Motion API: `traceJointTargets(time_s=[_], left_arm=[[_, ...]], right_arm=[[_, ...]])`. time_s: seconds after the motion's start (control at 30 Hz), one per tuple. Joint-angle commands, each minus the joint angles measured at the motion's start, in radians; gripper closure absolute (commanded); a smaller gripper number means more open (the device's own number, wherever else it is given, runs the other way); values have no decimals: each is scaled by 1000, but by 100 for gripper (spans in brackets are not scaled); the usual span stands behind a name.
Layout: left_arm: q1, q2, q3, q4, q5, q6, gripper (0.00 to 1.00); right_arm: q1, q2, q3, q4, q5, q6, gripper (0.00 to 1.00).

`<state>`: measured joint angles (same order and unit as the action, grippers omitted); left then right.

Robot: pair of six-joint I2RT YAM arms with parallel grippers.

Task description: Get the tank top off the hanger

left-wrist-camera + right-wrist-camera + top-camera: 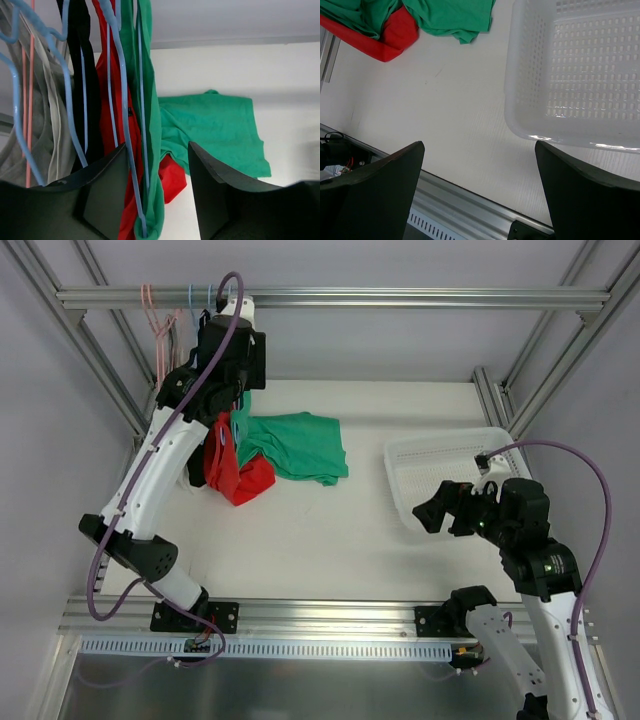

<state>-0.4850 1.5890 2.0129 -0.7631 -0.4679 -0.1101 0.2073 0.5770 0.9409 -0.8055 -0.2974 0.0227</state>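
A green tank top (300, 445) hangs by its strap from a blue hanger (122, 110), with its body spread on the white table. In the left wrist view the green strap (150, 165) loops under the hanger's blue wire. My left gripper (238, 398) is raised by the rail. It is open (157, 150), and the strap and hanger wire lie between its jaws, nearer the left finger. My right gripper (432, 512) is open and empty (479, 150), high over the table's right side.
A red tank top (235, 475), a black one (82, 75) and a grey one (45, 125) hang beside the green one. Pink hangers (155, 320) hang on the metal rail (400, 297). A white basket (450, 445) sits at the right (520, 127).
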Motion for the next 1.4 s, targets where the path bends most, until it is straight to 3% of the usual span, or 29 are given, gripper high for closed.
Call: traceJointTargets(time_s=[0.0,0.1,0.13,0.3,0.37,0.6,0.87,1.37], left_arm=[[23,26,21,19,-25,12,52],[36,48,27,21,-31,10,61],[36,49,30,21,-34,10,72],[36,39,63,22,-35,4,86],[36,37,93,25,-32,10,100],[34,25,182,27,84,32,100],[33,-29,185,31,242,-19,100],[19,-168,1,108,385,-140,100]], right_arm=[[0,-20,-7,25,-26,11,1],[0,-23,-13,25,-31,13,0],[0,-25,-16,25,-31,14,1],[0,-26,-25,26,-25,16,0],[0,-23,-27,28,-26,16,0],[0,-23,-30,34,-16,13,1],[0,-9,-19,32,-3,5,1],[0,-6,-19,34,-2,-3,1]])
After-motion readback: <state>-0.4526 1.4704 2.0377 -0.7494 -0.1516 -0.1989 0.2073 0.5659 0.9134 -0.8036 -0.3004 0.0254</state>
